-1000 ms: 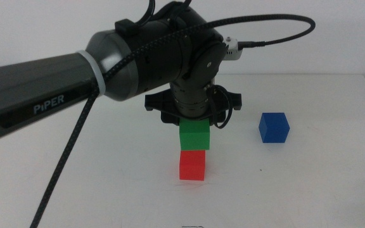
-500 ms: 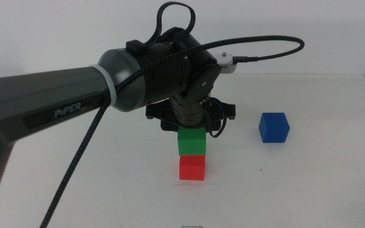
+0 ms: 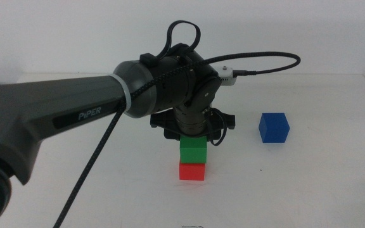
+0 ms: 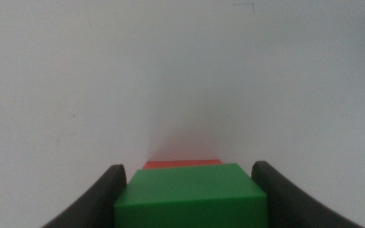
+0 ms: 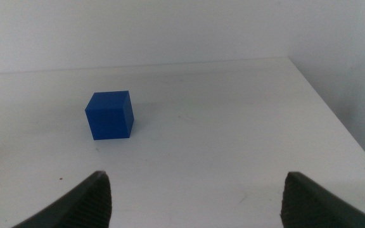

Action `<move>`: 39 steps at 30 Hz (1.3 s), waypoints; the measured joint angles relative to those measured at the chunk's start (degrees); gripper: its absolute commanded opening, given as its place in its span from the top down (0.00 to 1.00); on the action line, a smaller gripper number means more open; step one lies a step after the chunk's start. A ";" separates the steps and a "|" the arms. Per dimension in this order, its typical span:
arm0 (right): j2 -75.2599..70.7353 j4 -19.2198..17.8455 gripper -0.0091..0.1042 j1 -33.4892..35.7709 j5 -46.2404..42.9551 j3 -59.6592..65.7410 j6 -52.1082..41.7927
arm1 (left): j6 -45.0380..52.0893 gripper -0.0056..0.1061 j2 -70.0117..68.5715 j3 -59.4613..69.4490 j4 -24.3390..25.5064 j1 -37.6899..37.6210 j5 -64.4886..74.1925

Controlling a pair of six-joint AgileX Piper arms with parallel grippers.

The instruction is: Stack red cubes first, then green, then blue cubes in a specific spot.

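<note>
Three cubes in middle view: green cube (image 3: 192, 149) sits on red cube (image 3: 192, 171), faces roughly square to the camera, edges nearly flush, stack upright near bench (image 3: 309, 190) centre. Left claw (image 3: 192, 135) comes down from above w/ the arm reaching in from the left; it's shut on the green cube's sides. Blue cube (image 3: 274, 127) stands alone to the right, well apart, turned slightly, w/ open white bench all round it and in front of the stack.

Left wrist view: green cube (image 4: 192, 201) fills the gap betw. both dark jaws, touching each; a red sliver (image 4: 182, 164) shows just beyond its far edge. Bare bench past that.

Right wrist view: right claw (image 5: 195, 206) wide open, holding nothing, hovering over bench. Blue cube (image 5: 109, 115) ahead, one corner edge facing; bench edge (image 5: 334, 107) off to its side, plenty of room betw.
</note>
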 measured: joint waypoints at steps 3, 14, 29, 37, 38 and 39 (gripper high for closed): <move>0.00 0.00 0.27 0.00 0.00 0.00 0.00 | 0.23 0.85 0.61 0.02 -0.25 0.00 -0.62; 0.00 0.00 0.27 0.00 0.00 0.00 0.00 | 1.28 0.75 0.88 0.02 -0.25 0.00 -0.74; 0.00 0.00 0.27 0.00 0.00 0.00 0.00 | 4.70 0.11 0.32 0.07 -0.09 0.00 0.82; 0.00 0.00 0.27 0.00 0.00 0.00 0.00 | 10.75 0.11 -10.51 0.07 0.61 0.00 2.90; 0.00 0.00 0.27 0.00 0.00 0.00 0.00 | 11.96 0.11 -12.98 0.07 0.22 0.00 3.56; 0.00 0.00 0.27 0.00 0.00 0.00 0.00 | 12.84 0.11 -15.61 0.07 -0.07 0.00 4.34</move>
